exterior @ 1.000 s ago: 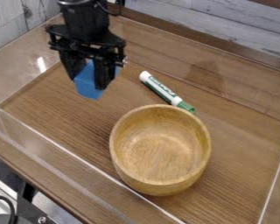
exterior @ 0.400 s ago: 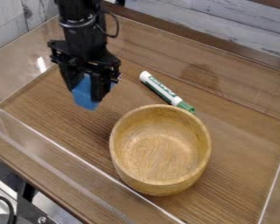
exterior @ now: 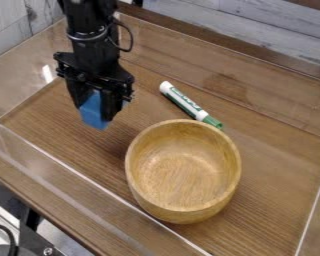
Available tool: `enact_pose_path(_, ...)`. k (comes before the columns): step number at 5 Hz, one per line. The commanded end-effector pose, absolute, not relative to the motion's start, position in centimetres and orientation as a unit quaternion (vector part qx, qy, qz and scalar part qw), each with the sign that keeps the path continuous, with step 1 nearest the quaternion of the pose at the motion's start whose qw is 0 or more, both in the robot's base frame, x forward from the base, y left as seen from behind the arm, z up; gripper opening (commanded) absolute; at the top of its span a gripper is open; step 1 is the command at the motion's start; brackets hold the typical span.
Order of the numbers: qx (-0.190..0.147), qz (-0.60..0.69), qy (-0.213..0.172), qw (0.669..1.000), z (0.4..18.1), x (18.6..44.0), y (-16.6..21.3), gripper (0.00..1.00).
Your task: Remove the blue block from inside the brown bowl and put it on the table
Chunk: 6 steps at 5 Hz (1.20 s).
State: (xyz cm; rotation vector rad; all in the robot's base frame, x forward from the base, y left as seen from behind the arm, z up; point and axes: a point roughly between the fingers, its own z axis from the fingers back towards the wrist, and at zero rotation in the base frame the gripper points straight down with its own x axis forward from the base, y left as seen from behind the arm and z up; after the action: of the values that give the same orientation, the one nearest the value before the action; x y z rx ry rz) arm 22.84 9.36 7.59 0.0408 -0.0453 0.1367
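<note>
The blue block (exterior: 95,111) is held clear of the brown bowl (exterior: 184,170), clamped between the two dark fingers of the pincer (exterior: 96,108), which is clenched on it and points straight down. Compared with a second earlier, the block has been carried lower and slightly toward nine o'clock in the view, so that its bottom edge now appears close to the wood-grain counter (exterior: 243,95); whether it already touches the surface cannot be told from this angle. This is judged to mean that the removal half of the task is complete, since the bowl is seen to be empty, and that only the setting down and release are left. The block protrudes below the fingertips, its upper part hidden between them. The bowl lies at about four o'clock from the block, near but apart from it. A white-and-green marker pen (exterior: 191,106) rests on the counter at about three o'clock from the pincer, just beyond the bowl's far rim and apart from both. The counter is bounded by low clear walls (exterior: 69,180), the nearest running along the seven o'clock side.
</note>
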Motion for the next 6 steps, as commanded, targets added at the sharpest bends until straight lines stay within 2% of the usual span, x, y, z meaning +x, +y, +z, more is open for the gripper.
enact_pose_path(1,0.031,0.064,-0.033,0.997,7.8,23.2,10.1,0.00)
enact_pose_path(2,0.035,0.062,-0.029,0.997,7.4,23.2,10.3,0.00)
enact_pose_path(3,0.037,0.061,-0.024,0.997,7.1,23.2,10.5,1.00)
enact_pose_path(5,0.027,0.061,-0.029,0.997,9.2,23.6,10.0,1.00)
enact_pose_path(6,0.018,0.062,-0.044,0.997,11.4,23.9,9.6,1.00)
